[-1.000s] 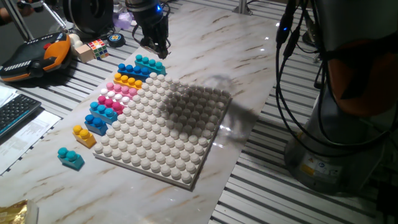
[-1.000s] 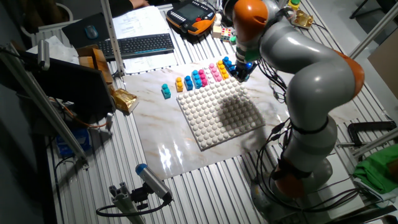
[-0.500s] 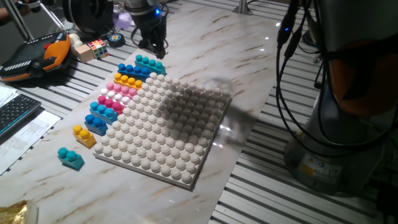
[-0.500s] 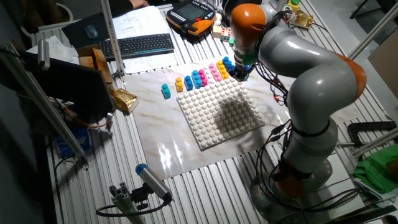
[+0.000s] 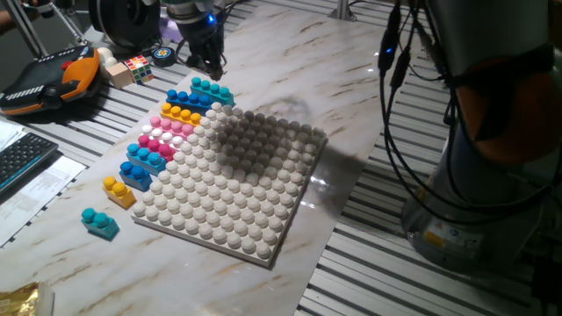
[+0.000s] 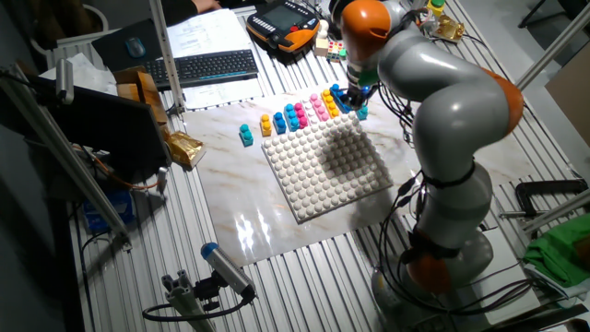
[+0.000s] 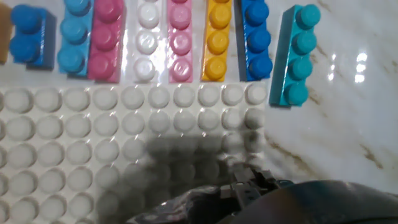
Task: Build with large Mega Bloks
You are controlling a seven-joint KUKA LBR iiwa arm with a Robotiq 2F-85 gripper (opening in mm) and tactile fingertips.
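The large Mega Bloks lie in a row along the far-left edge of the white studded baseplate [image 5: 230, 180]. In order they are a teal one [image 5: 211, 90], a blue one [image 5: 183, 97], a yellow-orange one [image 5: 180, 114], pink ones [image 5: 158, 136] and a light blue one [image 5: 145, 156]. A small blue one [image 5: 134, 174], a yellow one [image 5: 117, 190] and a teal one [image 5: 99, 223] sit further along. My gripper [image 5: 208, 63] hangs high above the table near the teal brick [image 7: 295, 56] and holds nothing. Only a dark blur [image 7: 249, 190] of it shows in the hand view, above the baseplate's corner [image 7: 124, 143].
A small multicoloured cube [image 5: 136, 66], an orange-and-black pendant [image 5: 48, 79] and a keyboard [image 5: 18, 158] lie left of the marble slab. The robot base and hanging cables [image 5: 492, 132] fill the right side. Slotted metal table edges surround the slab.
The gripper has shifted a little left and away, still high above the table. The bricks have not moved.
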